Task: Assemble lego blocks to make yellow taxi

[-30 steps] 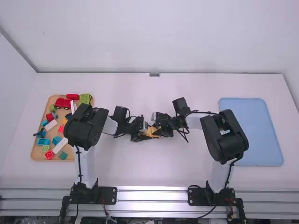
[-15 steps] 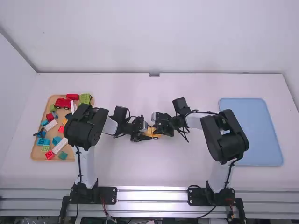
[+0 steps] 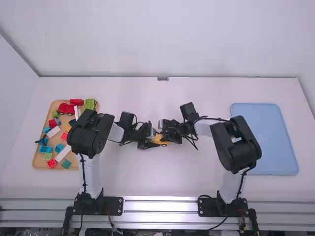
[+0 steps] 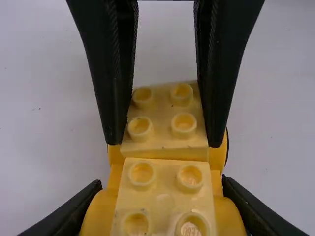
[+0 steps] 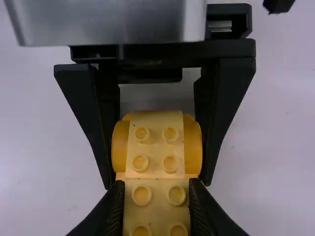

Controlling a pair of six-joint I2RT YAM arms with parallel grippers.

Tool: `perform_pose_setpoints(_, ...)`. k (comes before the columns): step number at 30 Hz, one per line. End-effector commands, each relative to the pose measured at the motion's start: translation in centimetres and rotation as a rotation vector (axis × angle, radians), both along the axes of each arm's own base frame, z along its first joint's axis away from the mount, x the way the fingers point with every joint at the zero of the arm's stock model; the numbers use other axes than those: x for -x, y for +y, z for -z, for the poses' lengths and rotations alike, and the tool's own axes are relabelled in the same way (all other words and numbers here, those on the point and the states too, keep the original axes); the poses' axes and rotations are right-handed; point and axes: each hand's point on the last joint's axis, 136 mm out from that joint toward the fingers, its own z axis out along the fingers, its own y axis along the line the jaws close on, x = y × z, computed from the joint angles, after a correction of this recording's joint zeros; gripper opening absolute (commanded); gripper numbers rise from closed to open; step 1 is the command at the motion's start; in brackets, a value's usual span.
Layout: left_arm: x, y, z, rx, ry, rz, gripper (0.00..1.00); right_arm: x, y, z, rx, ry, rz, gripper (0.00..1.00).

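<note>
Well right of the wooden tray (image 3: 38,160), the right gripper (image 5: 156,189), pinching a yellow block (image 5: 159,210), is holding still; the left gripper (image 4: 161,189) is clamping the yellow wheeled base (image 4: 165,202), probably for joining.

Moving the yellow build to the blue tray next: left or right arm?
Right, probably: the right arm stands nearer the blue tray and its pincer grips the yellow build. The left pincer grips it too, so should release first.
</note>
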Motion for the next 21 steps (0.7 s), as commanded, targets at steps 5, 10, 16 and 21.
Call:
perform_pose_setpoints(5,0.2,-0.1,0.8,-0.013,0.023,0.0,0.5,1.1,0.1,1.7,0.032,-0.026,-0.022,0.24)
perform_pose_setpoints(10,0.2,-0.1,0.8,-0.013,0.023,-0.001,0.5,0.3,0.8,0.8,-0.018,0.011,0.031,0.44)
perform_pose_setpoints(16,0.2,-0.1,0.8,-0.014,0.024,0.0,0.5,-0.4,0.9,-1.9,-0.131,0.065,0.008,0.63)
perform_pose_setpoints(21,0.2,-0.1,0.8,-0.014,0.024,-0.001,0.5,-0.4,0.5,-3.5,-0.197,0.06,-0.05,0.63)
